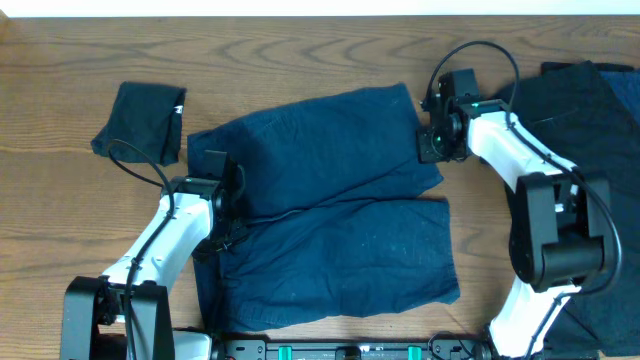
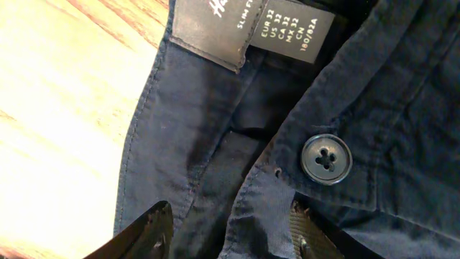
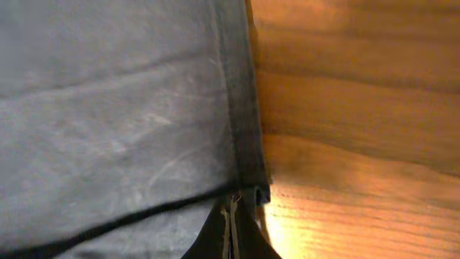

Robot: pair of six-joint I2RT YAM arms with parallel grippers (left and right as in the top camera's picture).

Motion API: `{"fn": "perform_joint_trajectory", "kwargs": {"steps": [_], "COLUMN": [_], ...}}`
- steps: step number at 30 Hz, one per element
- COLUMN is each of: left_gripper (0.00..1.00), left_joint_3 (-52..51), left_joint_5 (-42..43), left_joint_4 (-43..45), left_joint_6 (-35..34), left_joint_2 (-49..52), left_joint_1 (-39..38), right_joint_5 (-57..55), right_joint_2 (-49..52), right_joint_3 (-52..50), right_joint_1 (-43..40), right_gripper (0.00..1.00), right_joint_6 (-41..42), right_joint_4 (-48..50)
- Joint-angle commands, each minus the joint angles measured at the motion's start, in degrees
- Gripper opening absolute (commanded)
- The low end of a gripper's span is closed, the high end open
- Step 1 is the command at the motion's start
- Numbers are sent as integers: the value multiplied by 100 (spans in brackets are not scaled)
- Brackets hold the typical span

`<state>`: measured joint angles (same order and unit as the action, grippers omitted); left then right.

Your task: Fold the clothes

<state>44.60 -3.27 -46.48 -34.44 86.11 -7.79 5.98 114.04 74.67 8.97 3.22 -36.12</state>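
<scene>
A navy blue garment lies spread in the middle of the table, its two legs side by side, pointing right. My left gripper is over its left edge. In the left wrist view the waistband, a size label and a dark button show, and the left gripper stands open with a fold of fabric between its fingers. My right gripper is at the garment's upper right corner. In the right wrist view it is shut, close to the hem corner, holding nothing.
A small folded black garment with a white tag lies at the back left. More dark clothes are piled at the right edge. Bare wood runs along the back.
</scene>
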Motion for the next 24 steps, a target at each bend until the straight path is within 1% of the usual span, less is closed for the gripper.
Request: {"fn": "perform_joint_trajectory", "kwargs": {"steps": [1,6,10,11,13,15,16,17,20,22,24], "left_gripper": [55,56,55,51,38,15,8,6,6,6,6], "left_joint_3": [251,682,975,1110,1394,1722,1825,1878,1847,1764,1631], "left_joint_5": [-87,-85,31,107,179,188,229,293,481,479,479], "left_joint_4": [-83,-79,-44,-116,-352,-691,-793,-839,-811,-748,-586], "left_joint_6": [181,186,627,765,896,894,896,892,881,866,863], "left_joint_2": [28,26,26,26,26,26,26,26,50,94,173], "left_joint_1": [24,22,22,22,22,22,22,22,22,22,22], "right_joint_5": [-9,-573,-538,-525,-420,-162,44,260,1185,1674,1965], "right_joint_2": [79,79,79,68,15,-103,-190,-286,-671,-927,-1143], "right_joint_3": [22,22,22,22,37,79,127,173,341,385,387], "right_joint_1": [4,-173,-334,-369,-417,-450,-452,-452,-407,-343,-247], "right_gripper": [1,1,1,2,3,4,4,5,6,1,1], "right_joint_6": [7,452,463,463,463,461,459,435,186,186,291], "right_joint_4": [39,-15,-90,-94,-107,-199,-293,-391,-780,-990,-1123]}}
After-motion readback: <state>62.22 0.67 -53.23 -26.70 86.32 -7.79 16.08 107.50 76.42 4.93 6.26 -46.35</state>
